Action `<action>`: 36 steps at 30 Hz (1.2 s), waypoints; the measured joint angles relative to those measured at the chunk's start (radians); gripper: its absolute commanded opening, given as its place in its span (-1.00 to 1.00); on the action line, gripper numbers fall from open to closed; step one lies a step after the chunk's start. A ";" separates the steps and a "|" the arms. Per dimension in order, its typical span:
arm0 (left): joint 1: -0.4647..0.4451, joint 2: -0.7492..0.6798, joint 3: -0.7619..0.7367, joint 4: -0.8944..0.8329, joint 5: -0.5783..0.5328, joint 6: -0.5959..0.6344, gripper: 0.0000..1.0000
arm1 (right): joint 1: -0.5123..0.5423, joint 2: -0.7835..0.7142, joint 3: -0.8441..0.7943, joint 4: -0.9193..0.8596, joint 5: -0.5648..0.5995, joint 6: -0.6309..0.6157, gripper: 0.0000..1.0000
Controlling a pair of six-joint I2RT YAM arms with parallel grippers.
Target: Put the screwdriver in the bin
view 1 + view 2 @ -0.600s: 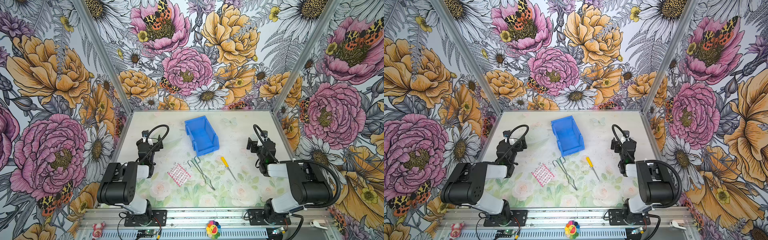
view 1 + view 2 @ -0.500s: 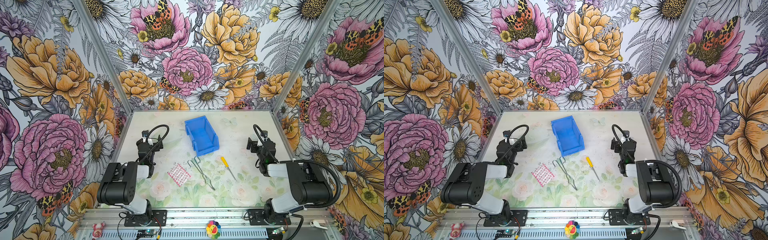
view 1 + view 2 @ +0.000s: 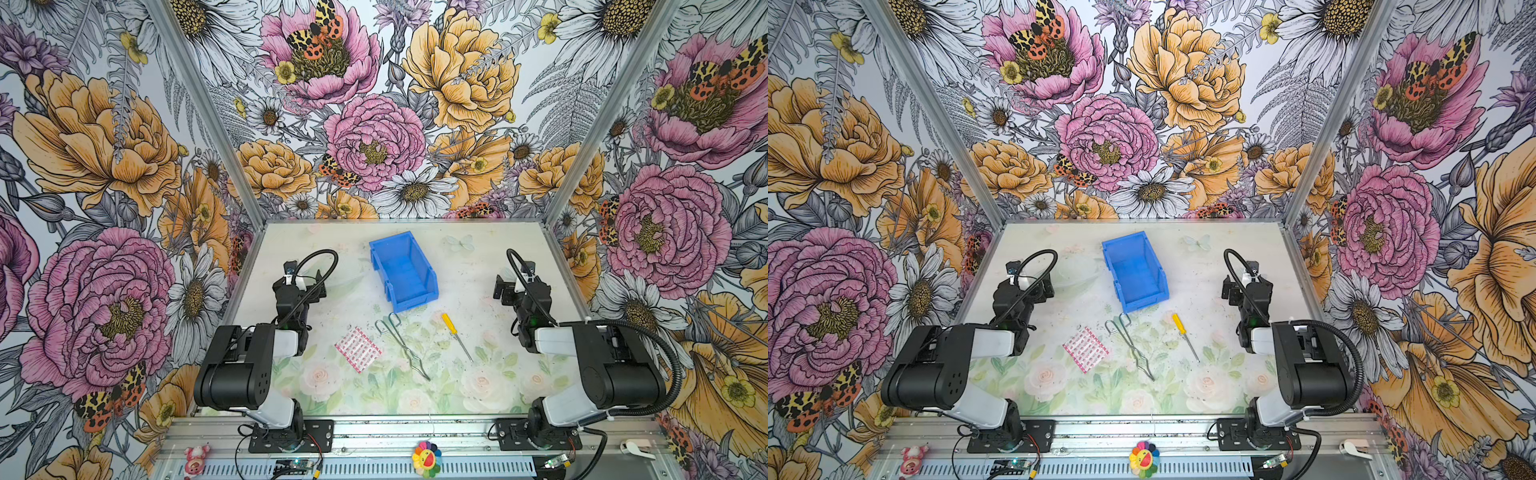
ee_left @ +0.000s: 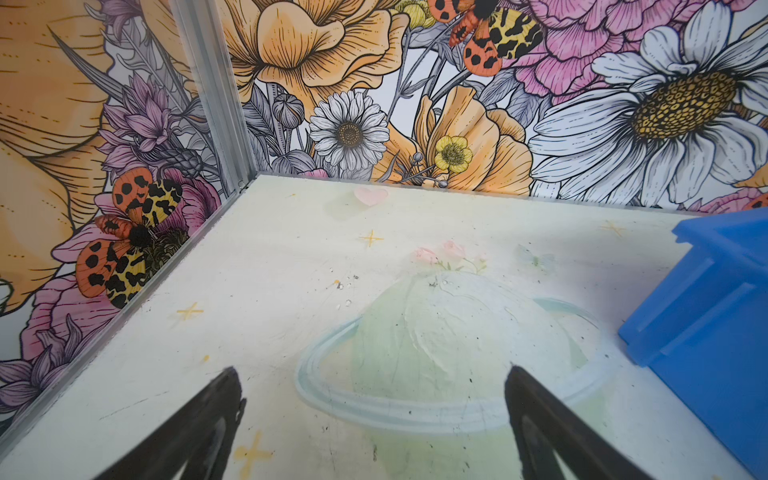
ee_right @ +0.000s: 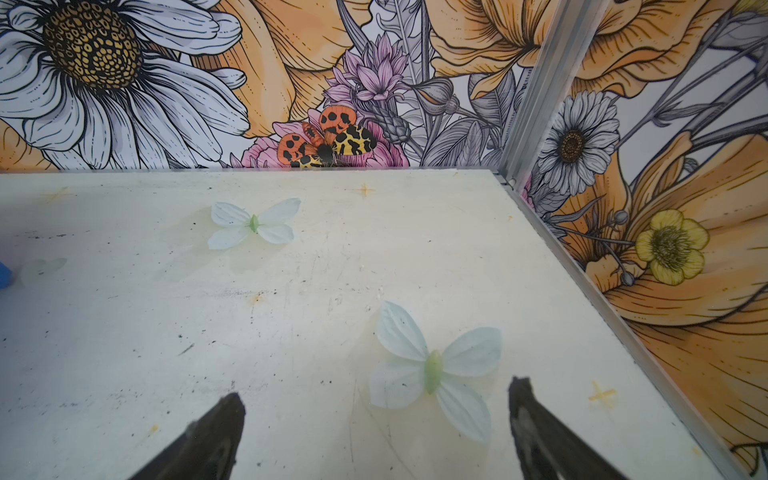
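A small yellow-handled screwdriver (image 3: pixel 456 341) (image 3: pixel 1185 336) lay flat on the pale floral table (image 3: pixel 478 257), outside the bright blue bin (image 3: pixel 409 274) (image 3: pixel 1136 272), as both top views showed. It sat near the bin's low front lip but apart from it, off toward the right arm's side, with the handle end nearer the bin and the thin metal shaft pointing away. The bin stood upright with nothing inside.

A pair of wire tongs (image 3: pixel 401 347) (image 3: pixel 1129 345) lay with its looped handles just beside the bin's front corner and its tips farther off. A pink-patterned packet (image 3: pixel 358 349) (image 3: pixel 1085 349) rested beyond the tongs, on the left arm's side of the bin.

The arms flanked the bin, each well apart from it and from the screwdriver. In the left wrist view, the left gripper (image 4: pixel 372 374) hovered with its black fingers spread and nothing between them, above a printed ringed planet (image 4: pixel 436 345), the bin's outer wall (image 4: pixel 715 324) close by. In the right wrist view, the right gripper (image 5: pixel 376 390) was likewise spread wide and empty, over a printed pale butterfly (image 5: pixel 432 370), with only a sliver of the bin (image 5: pixel 4 274) at the picture's edge.
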 measured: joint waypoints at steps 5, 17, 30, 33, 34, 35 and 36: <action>0.000 0.000 0.000 0.000 0.000 0.000 0.97 | 0.000 0.000 0.000 0.000 0.000 0.000 0.99; 0.000 -0.001 -0.006 0.006 -0.001 -0.001 0.97 | 0.000 0.000 0.000 0.000 0.000 0.000 0.99; -0.007 -0.344 0.124 -0.497 -0.051 -0.111 0.97 | 0.013 -0.214 0.299 -0.676 0.173 0.199 0.99; -0.045 -0.395 0.167 -0.648 -0.054 -0.179 0.97 | 0.034 -0.215 0.401 -0.891 0.192 0.291 0.99; -0.061 -0.408 0.174 -0.692 -0.054 -0.198 0.97 | 0.047 -0.217 0.412 -0.944 0.190 0.316 0.99; -0.082 -0.420 0.187 -0.756 -0.053 -0.227 0.97 | 0.063 -0.222 0.414 -0.997 0.181 0.341 0.99; -0.097 -0.424 0.202 -0.810 -0.053 -0.249 0.97 | 0.084 -0.227 0.414 -1.057 0.169 0.364 0.99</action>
